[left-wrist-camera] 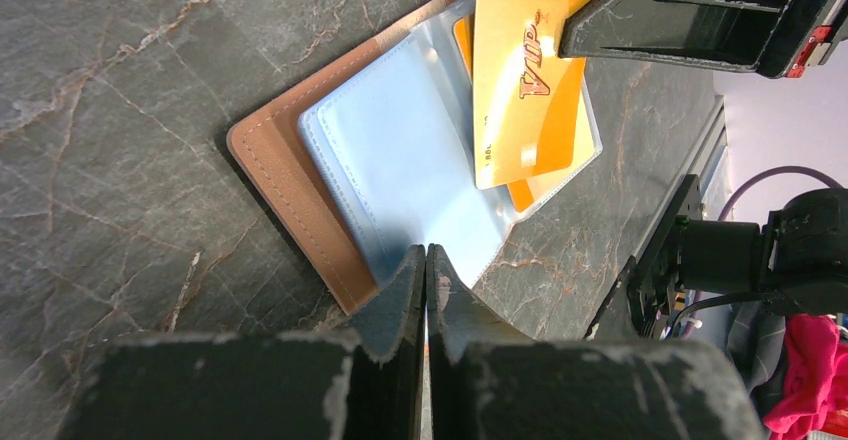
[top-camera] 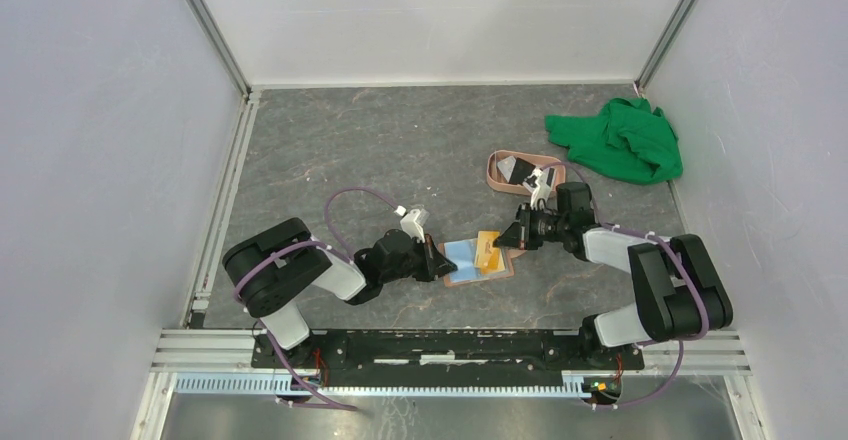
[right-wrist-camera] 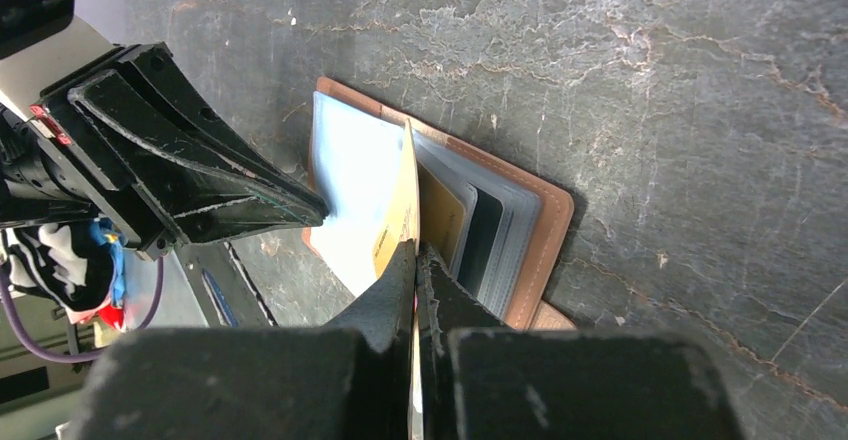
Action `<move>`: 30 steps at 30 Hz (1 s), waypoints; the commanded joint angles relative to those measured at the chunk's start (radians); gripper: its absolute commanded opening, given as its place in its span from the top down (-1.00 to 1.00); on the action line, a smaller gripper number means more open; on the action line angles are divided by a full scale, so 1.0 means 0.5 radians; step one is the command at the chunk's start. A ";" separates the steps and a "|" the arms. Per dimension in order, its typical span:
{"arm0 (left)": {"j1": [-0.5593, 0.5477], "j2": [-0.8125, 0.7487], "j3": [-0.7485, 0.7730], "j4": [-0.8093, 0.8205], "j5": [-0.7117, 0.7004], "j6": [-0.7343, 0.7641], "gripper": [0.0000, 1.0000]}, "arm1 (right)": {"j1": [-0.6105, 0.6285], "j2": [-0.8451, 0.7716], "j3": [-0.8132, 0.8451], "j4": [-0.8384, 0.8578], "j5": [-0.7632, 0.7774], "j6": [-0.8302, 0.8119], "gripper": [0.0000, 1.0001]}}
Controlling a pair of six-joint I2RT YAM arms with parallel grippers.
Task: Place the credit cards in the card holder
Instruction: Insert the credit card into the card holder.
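Observation:
The tan card holder (top-camera: 478,260) lies open on the table between my two grippers, its clear sleeves fanned out. My left gripper (left-wrist-camera: 427,252) is shut on the near edge of a clear sleeve that shows light blue (left-wrist-camera: 400,160). Coming from the other side, my right gripper (right-wrist-camera: 415,248) is shut on an orange-yellow credit card (left-wrist-camera: 525,70) marked VIP. That card stands on edge over the sleeves, its lower edge at the holder's middle. Another orange card (right-wrist-camera: 440,215) and a dark one (right-wrist-camera: 485,230) sit in sleeves beside it.
A pink oval tray (top-camera: 497,170) holding more cards lies behind the right arm. A crumpled green cloth (top-camera: 620,140) sits at the back right. White walls enclose the table on three sides.

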 commanded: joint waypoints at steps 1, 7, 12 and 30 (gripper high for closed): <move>-0.006 0.029 -0.039 -0.061 -0.039 -0.022 0.88 | 0.041 -0.076 0.062 -0.049 0.206 -0.018 1.00; -0.006 0.032 -0.041 -0.044 -0.030 -0.026 0.89 | 0.079 -0.071 0.065 -0.050 0.228 -0.015 1.00; -0.006 0.029 -0.043 -0.037 -0.027 -0.029 0.89 | 0.106 -0.045 0.071 -0.061 0.222 -0.015 1.00; -0.006 0.024 -0.051 -0.030 -0.028 -0.029 0.89 | 0.182 0.016 0.097 -0.139 0.156 -0.057 1.00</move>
